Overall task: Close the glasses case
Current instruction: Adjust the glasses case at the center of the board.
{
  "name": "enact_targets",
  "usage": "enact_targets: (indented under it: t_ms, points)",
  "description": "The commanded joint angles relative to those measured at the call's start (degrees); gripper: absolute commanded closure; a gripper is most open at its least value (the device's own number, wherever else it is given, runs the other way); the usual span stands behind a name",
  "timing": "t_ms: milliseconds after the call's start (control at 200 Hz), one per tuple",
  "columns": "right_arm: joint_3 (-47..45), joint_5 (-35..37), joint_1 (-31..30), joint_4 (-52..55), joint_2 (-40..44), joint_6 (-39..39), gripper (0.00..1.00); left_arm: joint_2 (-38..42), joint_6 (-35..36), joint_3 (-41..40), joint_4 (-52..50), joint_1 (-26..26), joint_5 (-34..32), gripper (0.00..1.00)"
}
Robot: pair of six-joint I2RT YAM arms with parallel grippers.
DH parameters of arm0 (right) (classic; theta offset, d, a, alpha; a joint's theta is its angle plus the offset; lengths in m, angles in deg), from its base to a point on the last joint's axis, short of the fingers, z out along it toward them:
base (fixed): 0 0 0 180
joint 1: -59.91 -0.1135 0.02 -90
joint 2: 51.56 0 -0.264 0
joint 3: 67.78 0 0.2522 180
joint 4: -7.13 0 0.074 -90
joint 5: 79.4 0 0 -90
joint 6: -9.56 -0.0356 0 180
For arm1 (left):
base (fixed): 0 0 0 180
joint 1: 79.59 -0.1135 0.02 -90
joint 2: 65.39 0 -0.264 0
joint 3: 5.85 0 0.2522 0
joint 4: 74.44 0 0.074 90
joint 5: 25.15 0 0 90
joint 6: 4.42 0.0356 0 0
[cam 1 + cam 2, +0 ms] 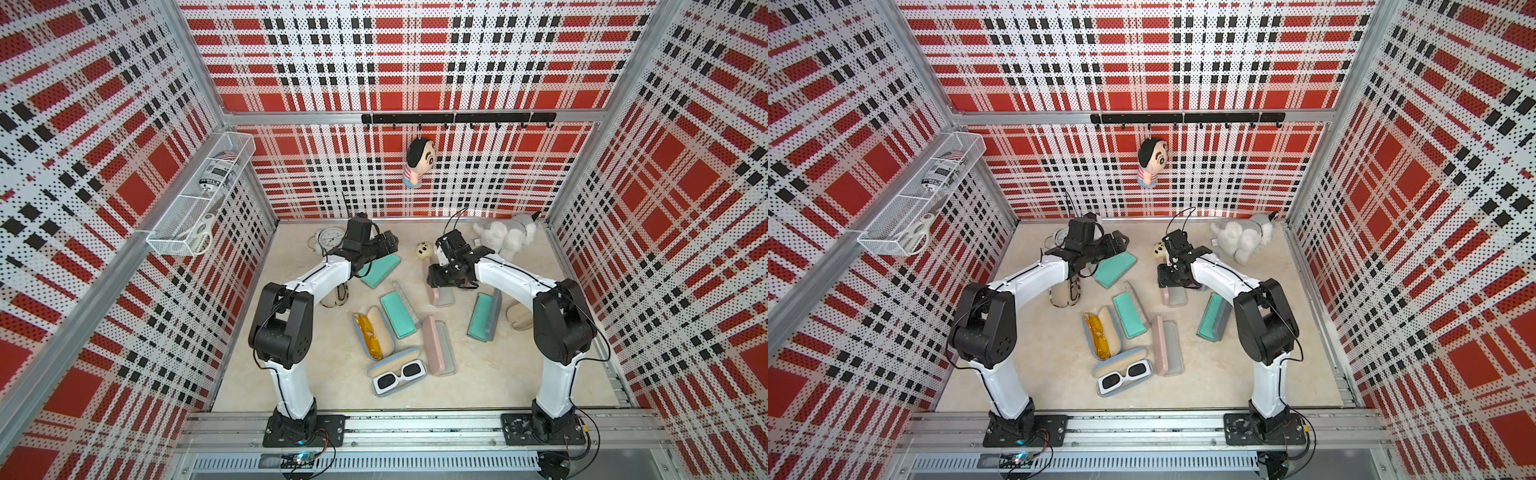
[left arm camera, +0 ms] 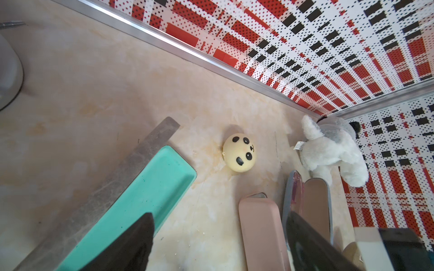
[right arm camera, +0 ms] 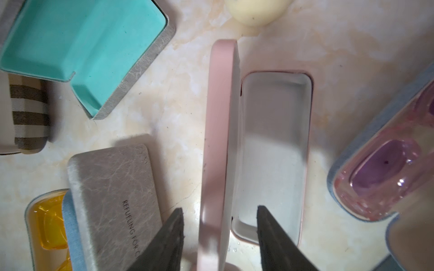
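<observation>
We see the right gripper [image 3: 218, 211] with jaws apart, astride the upright lid [image 3: 220, 117] of the pink glasses case [image 3: 274, 152], a gap showing on each side. The left gripper [image 2: 220, 214] gapes wide by a teal case [image 2: 145, 194]. In both top views the open case lies mid-table, long axis 12 to 6 o'clock, lid along its 9 o'clock edge. Bare tabletop [image 3: 183, 105] borders both long sides; a panda ball [image 1: 424, 250] sits at 11, a second pink case [image 1: 438, 349] at 6
</observation>
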Motion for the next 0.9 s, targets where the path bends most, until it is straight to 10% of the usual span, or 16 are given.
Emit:
enact_targets:
  t_ms: [0,426,897]
  points:
    - [1.72,-1.3,-0.68,-0.71,-2.09,0.57,0.48,3.03,-0.18,-1.3,1.3,-0.64,0.11,0.11]
    - [4.07,-3.15,-0.71,-2.18,-5.87,-0.16,0.81,3.63,0.09,-3.07,1.37,-1.98,0.66,0.11]
    - [7.89,-5.5,-0.74,-3.09,-7.94,-1.94,0.84,3.31,0.0,-3.34,1.43,-2.2,0.98,0.11]
